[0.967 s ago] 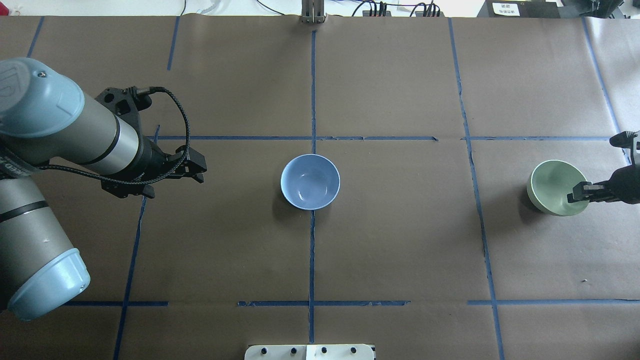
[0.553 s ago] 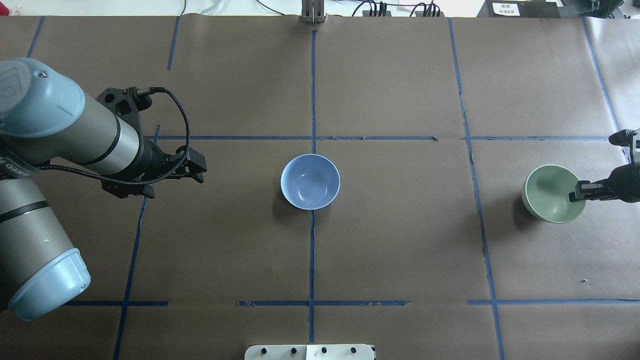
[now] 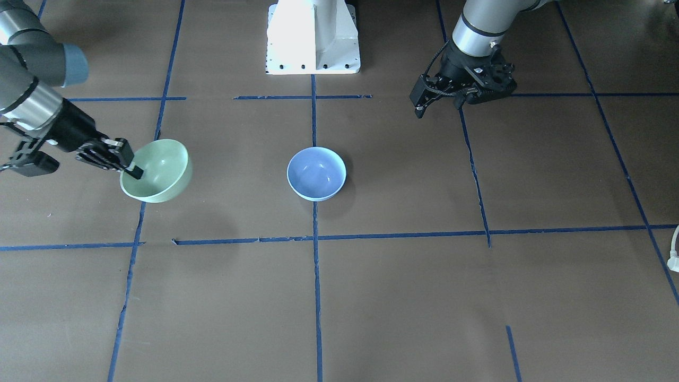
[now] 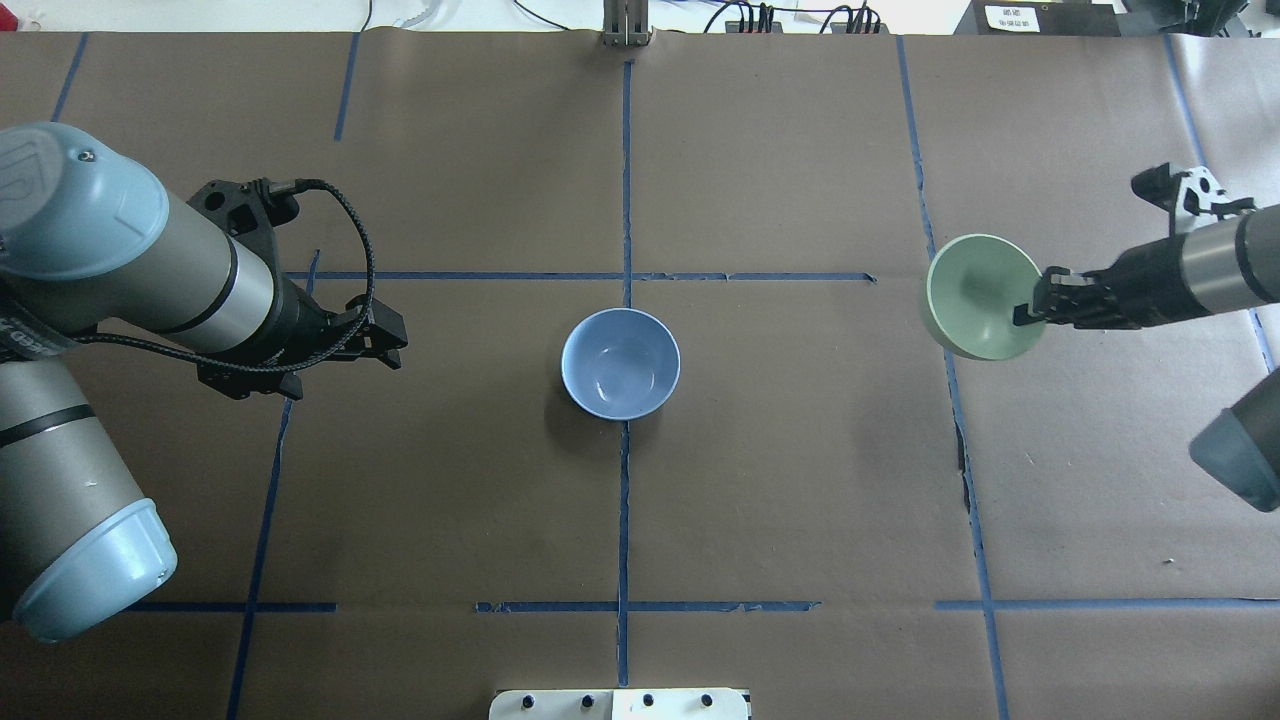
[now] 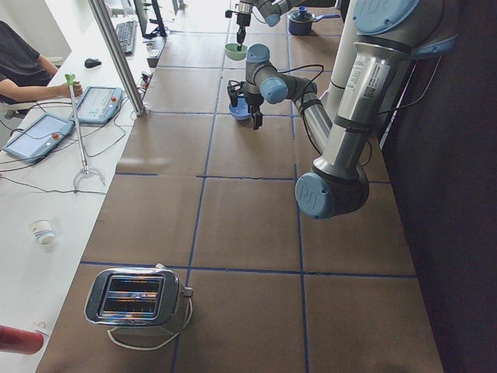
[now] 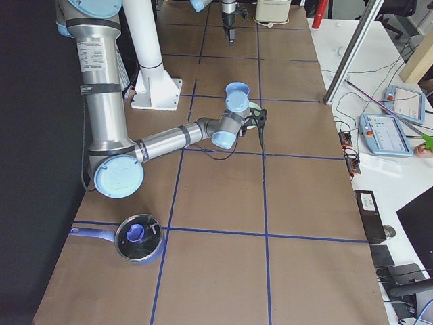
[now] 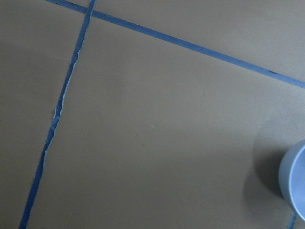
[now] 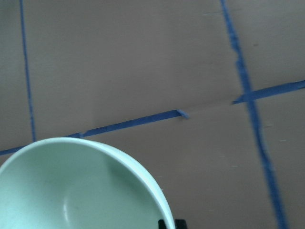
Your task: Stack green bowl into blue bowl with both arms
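Right hand (image 4: 1027, 311): clenched on the near rim of the green bowl (image 4: 975, 295), one finger inside the wall and the other outside. The bowl hung tilted from that single pinch, mouth turned partly away from the centre, and looked lifted clear of the worktop (image 4: 800, 450), well to the right of the blue bowl (image 4: 620, 362).

Blue bowl: upright on the middle blue tape line (image 4: 624, 480), mid-worktop, nothing touching it.

Left hand (image 4: 388, 340): released and empty, fingers apart, pointed toward the blue bowl from the other side but well apart from it.

Step in hand, as judged: carrying green over to blue. To do it well:
- level the bowl before lowering, since a rim pinch lets it swing;
- centre it over the blue rim, lower until seated, then let go;
- the left hand could steady the blue bowl against sliding.

Hard to make out:
- the outer finger was mostly hidden behind the bowl wall;
- the right wrist view cut the fingertips off at its lower edge;
- the left wrist view caught only a sliver of the blue bowl;
- both side views showed the bowls too small to judge height.
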Motion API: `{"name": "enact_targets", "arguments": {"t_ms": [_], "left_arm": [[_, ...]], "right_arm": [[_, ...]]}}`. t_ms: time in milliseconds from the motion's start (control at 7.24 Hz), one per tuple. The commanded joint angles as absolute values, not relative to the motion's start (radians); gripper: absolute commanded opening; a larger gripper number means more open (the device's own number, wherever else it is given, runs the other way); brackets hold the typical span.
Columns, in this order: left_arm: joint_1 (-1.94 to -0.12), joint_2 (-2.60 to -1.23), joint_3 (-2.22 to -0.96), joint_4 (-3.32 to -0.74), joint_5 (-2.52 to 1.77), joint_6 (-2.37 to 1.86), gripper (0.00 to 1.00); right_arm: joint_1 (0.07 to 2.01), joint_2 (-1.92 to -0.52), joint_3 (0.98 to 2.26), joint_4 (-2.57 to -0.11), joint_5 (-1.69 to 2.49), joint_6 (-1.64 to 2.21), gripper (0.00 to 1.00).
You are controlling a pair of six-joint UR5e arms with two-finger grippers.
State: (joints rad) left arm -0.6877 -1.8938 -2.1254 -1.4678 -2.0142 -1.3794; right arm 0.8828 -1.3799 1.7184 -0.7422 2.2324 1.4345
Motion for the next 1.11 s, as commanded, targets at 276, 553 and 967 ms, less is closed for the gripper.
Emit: {"name": "enact_targets", "arguments": {"t_ms": [276, 553, 967], "left_arm": [[-0.820, -1.708, -2.125, -1.471, -2.026, -0.969, 1.00], [-0.883, -1.651, -2.122, -1.473, -2.029, -0.833, 1.00], [-0.987, -1.583, -2.120, -1.474, -2.088, -0.684, 1.00]], "right_arm": [[0.652, -1.097, 1.634, -0.744, 2.010, 1.638, 0.01], [0.617, -1.083, 1.620, -0.747, 1.964, 1.640, 0.01], [0.581, -1.065, 1.595, -0.755, 1.954, 1.640, 0.03]]}}
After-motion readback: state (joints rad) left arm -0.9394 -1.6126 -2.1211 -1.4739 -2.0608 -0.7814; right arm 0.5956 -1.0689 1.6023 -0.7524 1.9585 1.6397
